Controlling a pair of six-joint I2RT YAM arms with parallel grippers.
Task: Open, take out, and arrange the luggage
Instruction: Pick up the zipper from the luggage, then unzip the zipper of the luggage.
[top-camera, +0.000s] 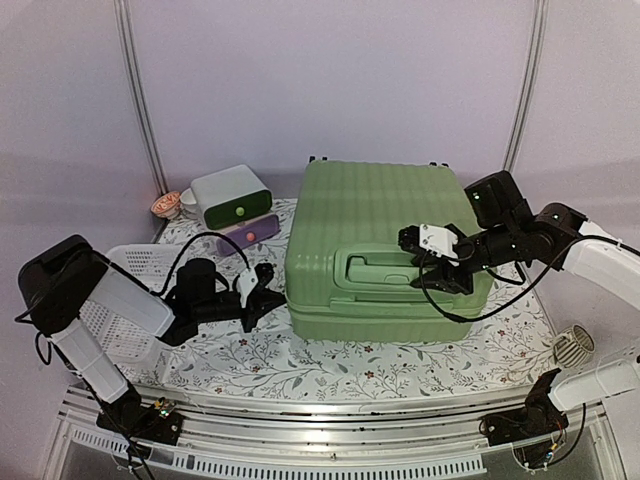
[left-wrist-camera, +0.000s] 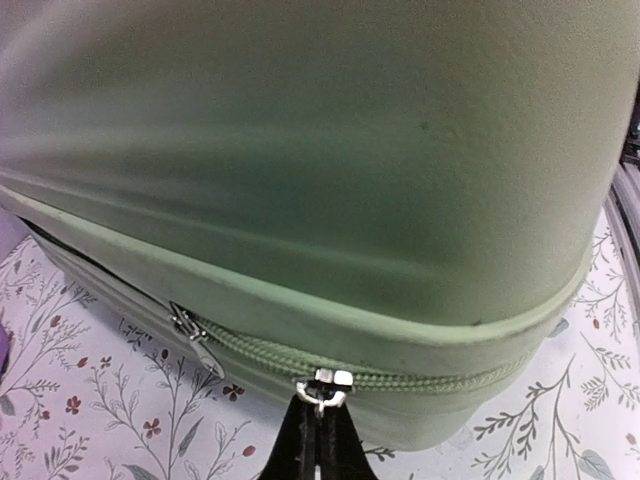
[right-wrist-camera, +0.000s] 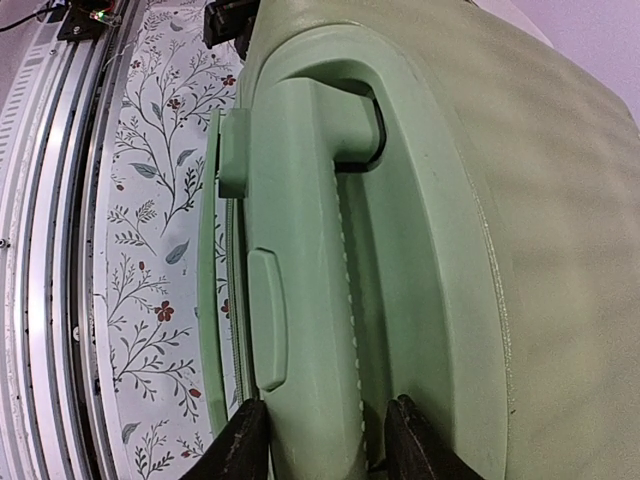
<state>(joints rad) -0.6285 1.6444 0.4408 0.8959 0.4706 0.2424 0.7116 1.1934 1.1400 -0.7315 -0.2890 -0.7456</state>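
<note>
The luggage (top-camera: 385, 215) is lying flat and closed in the middle of the floral tablecloth (top-camera: 330, 365), handle (top-camera: 375, 268) on the near side, with its zipper running shut around the near-left corner. The left gripper (left-wrist-camera: 318, 440) is reaching in at that corner with its fingers pressed together, pinching the silver zipper pull (left-wrist-camera: 321, 392), while a second pull (left-wrist-camera: 195, 335) is hanging just to one side of it. The right gripper (right-wrist-camera: 325, 420) is hovering at the near side with its fingers spread to either side of the handle, not visibly clamping it.
</note>
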